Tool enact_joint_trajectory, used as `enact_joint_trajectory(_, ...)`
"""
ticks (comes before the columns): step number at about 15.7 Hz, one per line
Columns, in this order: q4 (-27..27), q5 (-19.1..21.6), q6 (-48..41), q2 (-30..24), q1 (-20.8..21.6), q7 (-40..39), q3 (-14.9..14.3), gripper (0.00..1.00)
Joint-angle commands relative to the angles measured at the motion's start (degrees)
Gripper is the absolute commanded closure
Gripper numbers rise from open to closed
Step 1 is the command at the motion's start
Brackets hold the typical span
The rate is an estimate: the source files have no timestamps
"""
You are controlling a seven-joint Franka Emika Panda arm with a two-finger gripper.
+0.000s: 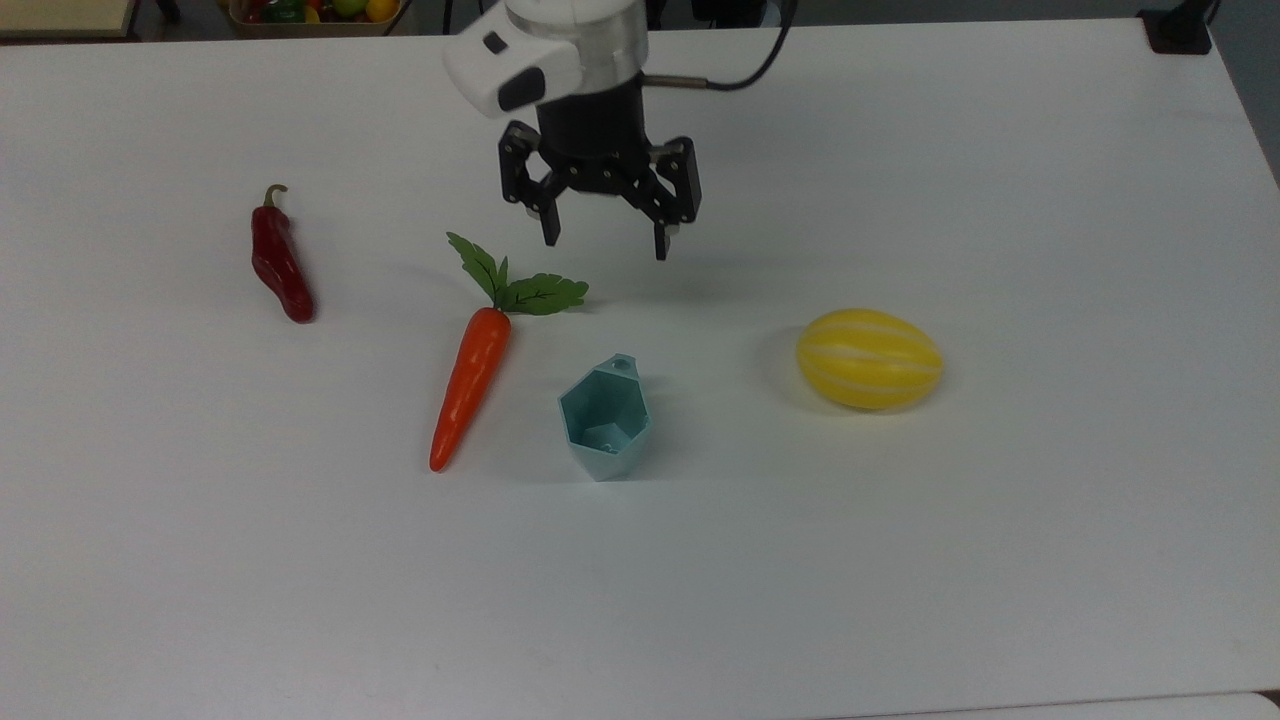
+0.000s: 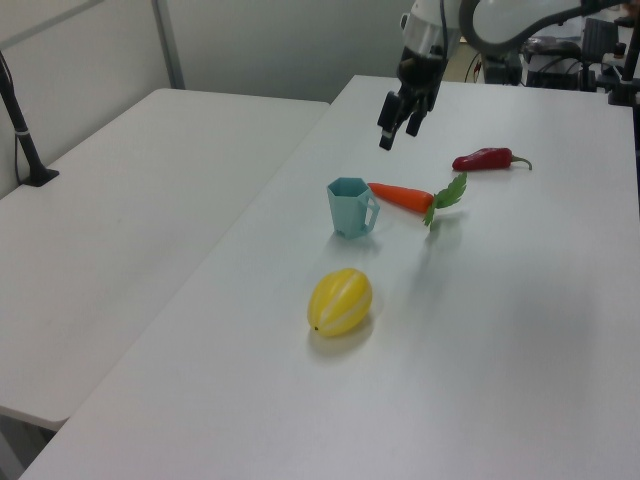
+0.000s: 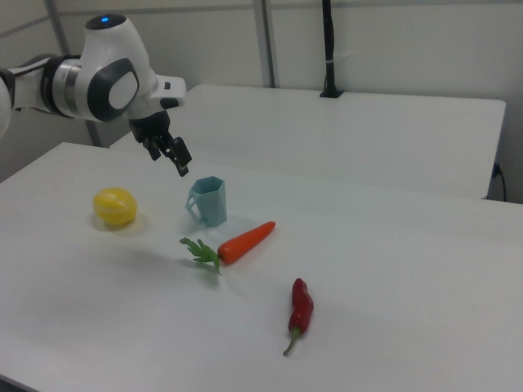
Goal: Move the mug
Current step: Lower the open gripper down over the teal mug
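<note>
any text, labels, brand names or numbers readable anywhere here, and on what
None can be read.
The mug, carrot, red chili pepper and yellow melon carry no print.
The gripper and the arm's white housing show no readable marking.
The table is plain white.
The box of items at the top view's upper left shows no legible label.
</note>
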Motion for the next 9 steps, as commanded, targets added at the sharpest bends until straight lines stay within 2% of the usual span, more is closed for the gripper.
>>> enact_joint_trajectory(1, 2.36, -4.78, 2.84, 4.97, 0.81, 5.95, 0.48, 0.0)
enact_joint_trajectory(5, 3.86, -8.65, 5.56, 10.24, 1.86, 7.98, 0.48, 0.0)
enact_joint_trajectory(9, 3.86, -9.54, 8.9, 12.8, 1.78, 8.43, 0.48, 0.0)
